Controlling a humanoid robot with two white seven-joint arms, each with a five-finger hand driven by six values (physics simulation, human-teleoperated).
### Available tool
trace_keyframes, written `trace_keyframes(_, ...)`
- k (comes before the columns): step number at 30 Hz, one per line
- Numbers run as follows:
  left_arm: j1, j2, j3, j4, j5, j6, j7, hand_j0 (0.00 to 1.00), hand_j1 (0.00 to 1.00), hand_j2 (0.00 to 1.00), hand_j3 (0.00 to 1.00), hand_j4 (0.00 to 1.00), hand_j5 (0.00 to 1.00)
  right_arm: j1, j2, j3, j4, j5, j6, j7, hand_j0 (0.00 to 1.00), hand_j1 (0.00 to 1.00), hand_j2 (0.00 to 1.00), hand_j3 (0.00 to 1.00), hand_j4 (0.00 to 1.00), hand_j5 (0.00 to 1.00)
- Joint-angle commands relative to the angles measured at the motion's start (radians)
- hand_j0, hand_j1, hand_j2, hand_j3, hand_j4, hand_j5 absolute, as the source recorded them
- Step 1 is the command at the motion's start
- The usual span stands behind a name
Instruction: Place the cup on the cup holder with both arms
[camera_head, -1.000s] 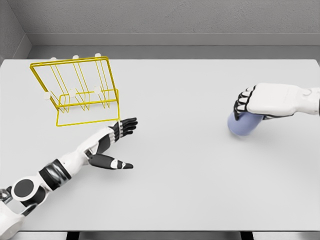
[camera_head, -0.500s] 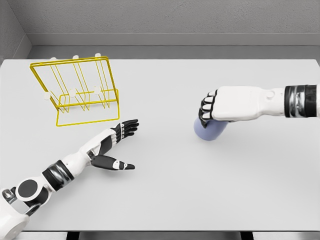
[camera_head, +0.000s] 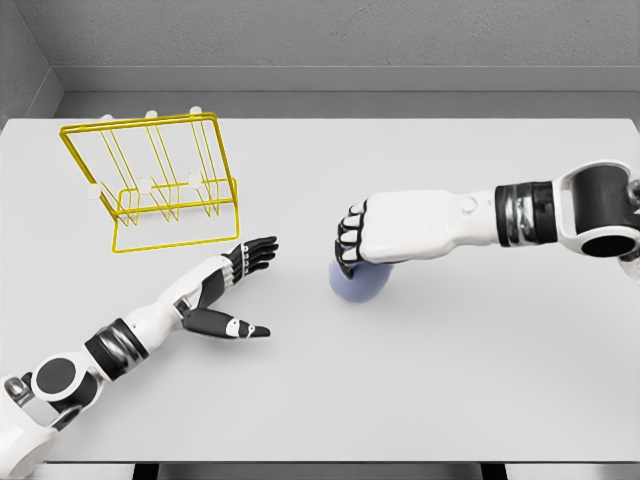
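Note:
A pale blue cup (camera_head: 360, 284) sits under my right hand (camera_head: 352, 243), whose fingers are curled over its top; the hand is shut on it near the middle of the white table (camera_head: 420, 380). The hand hides the cup's upper part. A yellow wire cup holder (camera_head: 155, 180) with white-tipped pegs stands at the back left. My left hand (camera_head: 243, 272) lies open just in front of the holder's right corner, fingers spread toward the cup, thumb out to the side, holding nothing.
The table's far edge meets a grey wall (camera_head: 340, 40). The right forearm (camera_head: 540, 212) stretches across the right half of the table.
The right hand has carried the cup leftward from the right side toward the table's middle. The left arm has barely moved.

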Motion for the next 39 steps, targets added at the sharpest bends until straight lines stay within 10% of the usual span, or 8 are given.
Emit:
trace_keyframes(1,0.0,0.0,0.0,0.001,0.003,0.0,0.0,1.0,1.0,1.0,1.0,1.0,1.0,0.0,0.032,0.001,0.0,-0.007,0.003,0.013,0.49,0.49,0.49,0.49,0.49,0.49)
trace_keyframes(16,-0.002,0.0,0.005,0.006,0.003,0.001,0.0,1.0,1.0,1.0,1.0,1.0,1.0,0.008,0.101,0.044,0.011,0.023,0.003,0.015,0.51,0.51,0.51,0.51,0.51,0.51)
trace_keyframes(20,-0.002,0.0,0.005,0.006,0.003,0.001,0.0,1.0,1.0,1.0,1.0,1.0,1.0,0.015,0.103,0.045,0.038,0.028,0.003,0.015,0.6,0.6,0.6,0.6,0.6,0.6)
trace_keyframes(26,0.0,0.0,0.006,0.006,0.003,0.001,0.0,1.0,1.0,1.0,1.0,1.0,1.0,0.025,0.103,0.045,0.051,0.028,0.003,0.013,0.99,0.99,0.99,0.99,0.99,0.99)
trace_keyframes(35,-0.003,0.002,0.008,0.006,0.003,0.001,0.0,1.0,1.0,1.0,1.0,1.0,1.0,0.026,0.077,0.019,0.051,0.023,0.003,0.015,1.0,1.0,1.0,1.0,1.0,1.0)
trace_keyframes(39,-0.003,0.002,0.009,0.007,0.003,0.001,0.0,1.0,1.0,1.0,1.0,1.0,1.0,0.035,0.014,-0.148,0.041,-0.014,0.003,0.002,1.0,1.0,1.0,1.0,1.0,1.0)
